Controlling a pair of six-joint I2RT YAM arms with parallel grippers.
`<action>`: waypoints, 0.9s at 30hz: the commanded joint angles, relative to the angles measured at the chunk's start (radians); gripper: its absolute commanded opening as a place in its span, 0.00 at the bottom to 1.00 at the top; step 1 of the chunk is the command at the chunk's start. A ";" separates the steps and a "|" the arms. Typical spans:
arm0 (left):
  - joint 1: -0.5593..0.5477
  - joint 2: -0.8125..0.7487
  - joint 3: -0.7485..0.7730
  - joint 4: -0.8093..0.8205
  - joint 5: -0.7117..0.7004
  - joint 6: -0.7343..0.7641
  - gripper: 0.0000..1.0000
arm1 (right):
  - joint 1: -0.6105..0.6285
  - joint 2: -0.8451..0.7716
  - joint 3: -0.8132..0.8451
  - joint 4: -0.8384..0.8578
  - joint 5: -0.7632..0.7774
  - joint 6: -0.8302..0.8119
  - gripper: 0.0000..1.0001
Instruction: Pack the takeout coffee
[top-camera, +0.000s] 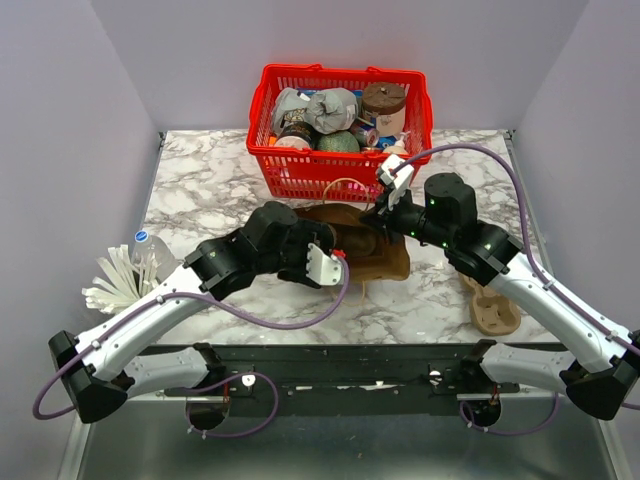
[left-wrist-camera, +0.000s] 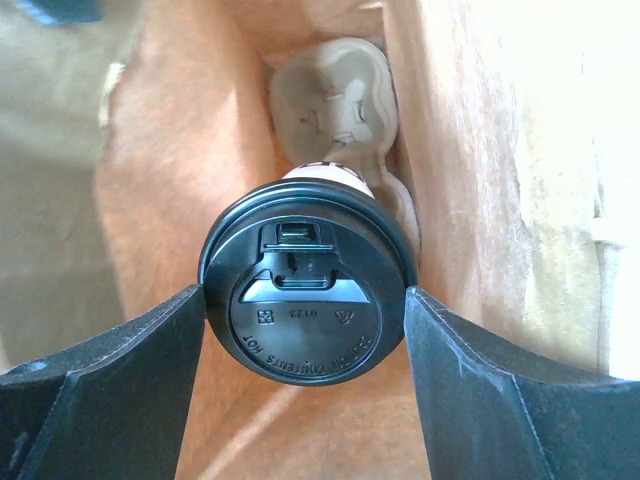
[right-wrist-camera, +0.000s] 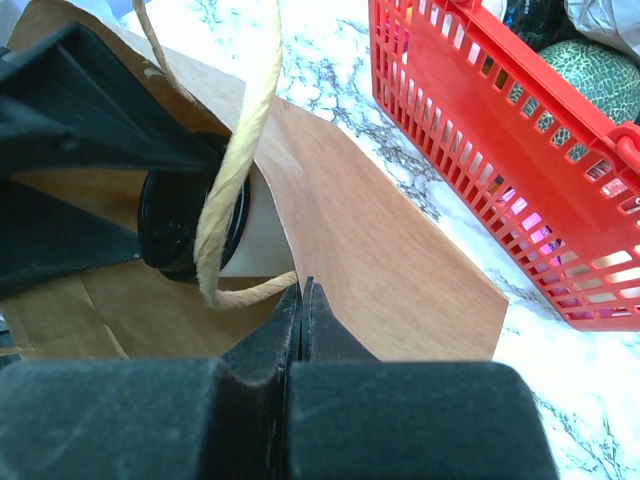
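Note:
The takeout coffee (left-wrist-camera: 300, 320), a white cup with a black lid, lies inside the open brown paper bag (left-wrist-camera: 180, 180), its base at a pulp cup carrier (left-wrist-camera: 330, 105) deep in the bag. My left gripper (left-wrist-camera: 305, 291) is shut on the lid, one finger touching each side. In the right wrist view the cup's white wall (right-wrist-camera: 265, 235) shows in the bag's mouth. My right gripper (right-wrist-camera: 303, 290) is shut on the bag's (right-wrist-camera: 380, 270) upper edge beside the twine handle (right-wrist-camera: 235, 170). From above, both grippers, left (top-camera: 330, 262) and right (top-camera: 385, 215), meet at the bag (top-camera: 385, 258).
A red basket (top-camera: 300, 170) full of goods, with a brown-lidded tub (top-camera: 384, 100), stands behind the bag. A clear water bottle (top-camera: 150, 250) and white cutlery (top-camera: 115, 280) lie at the left. Another pulp carrier (top-camera: 495, 310) lies at the right near the front edge.

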 joint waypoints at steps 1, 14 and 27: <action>0.011 0.043 0.027 0.055 0.028 -0.136 0.00 | 0.006 -0.005 -0.015 0.029 0.023 -0.002 0.00; 0.054 0.088 0.042 0.083 0.146 -0.324 0.00 | 0.006 -0.017 -0.029 0.037 0.017 -0.016 0.00; 0.113 0.085 0.018 0.127 0.180 -0.402 0.00 | 0.006 -0.019 -0.026 0.038 0.007 -0.020 0.01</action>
